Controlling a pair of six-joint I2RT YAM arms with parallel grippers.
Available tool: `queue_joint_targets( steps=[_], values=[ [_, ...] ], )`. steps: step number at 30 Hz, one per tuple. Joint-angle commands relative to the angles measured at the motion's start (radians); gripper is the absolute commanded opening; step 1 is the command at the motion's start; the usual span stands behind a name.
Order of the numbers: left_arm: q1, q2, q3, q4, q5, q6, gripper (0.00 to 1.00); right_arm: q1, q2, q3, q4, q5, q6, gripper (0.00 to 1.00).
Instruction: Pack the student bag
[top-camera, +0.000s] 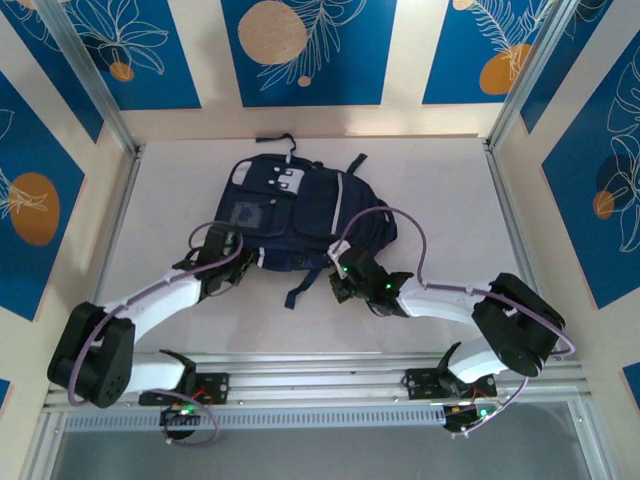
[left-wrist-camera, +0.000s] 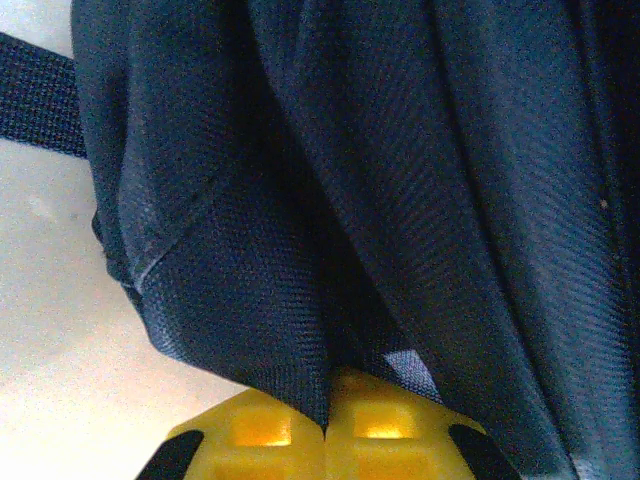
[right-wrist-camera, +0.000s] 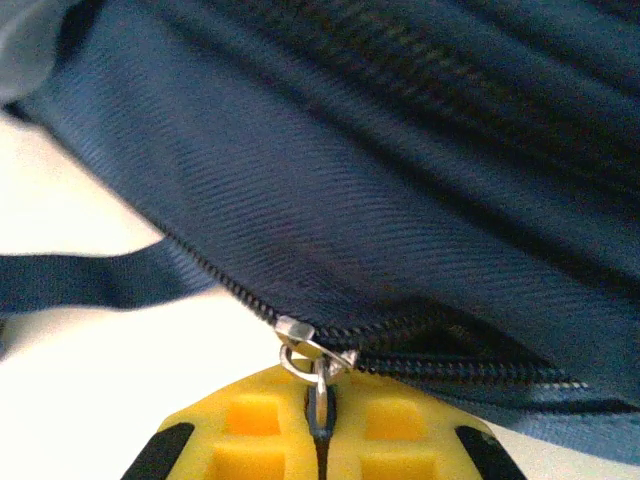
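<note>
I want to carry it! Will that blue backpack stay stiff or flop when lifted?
Probably floppy: the backpack bunches into folds where the left gripper pinches it. It looks flattish, so likely light. Tugging the zipper pull in the right gripper may drag cloth along.

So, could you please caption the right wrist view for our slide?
Right gripper shut on the zipper pull of the student bag.

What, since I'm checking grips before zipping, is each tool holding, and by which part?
The left tool pinches a fabric fold of the student bag; the right tool clamps its zipper pull.
</note>
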Motion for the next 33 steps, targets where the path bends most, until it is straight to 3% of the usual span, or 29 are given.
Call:
queue_joint_targets(
  steps=[1,4,8,10,14,18,25,33],
  values=[
    [0.061,0.062,0.133,-0.031,-0.044,0.085,0.00,0.075,0.020,0.114,-0.184,-0.004,-0.041,0.00],
    [0.103,0.146,0.239,-0.066,0.040,0.115,0.07,0.118,0.089,0.221,-0.253,-0.011,0.010,0.00],
    [0.164,0.167,0.268,-0.067,0.161,0.106,0.47,0.144,0.127,0.286,-0.228,-0.042,0.092,0.00],
    [0.167,0.121,0.241,-0.084,0.158,0.102,0.54,0.141,0.136,0.298,-0.212,-0.054,0.133,0.00],
    [0.165,0.015,0.129,-0.076,0.184,0.040,0.57,0.116,0.152,0.295,-0.171,-0.117,0.197,0.00],
    [0.131,-0.038,-0.021,0.111,0.233,-0.082,0.60,0.095,0.168,0.279,-0.119,-0.183,0.247,0.00],
    [0.000,-0.036,-0.049,0.222,0.202,-0.110,0.72,0.079,0.197,0.274,-0.091,-0.222,0.275,0.00],
    [-0.074,0.014,-0.068,0.291,0.162,-0.133,0.72,0.059,0.178,0.250,-0.074,-0.229,0.301,0.00]
  ],
)
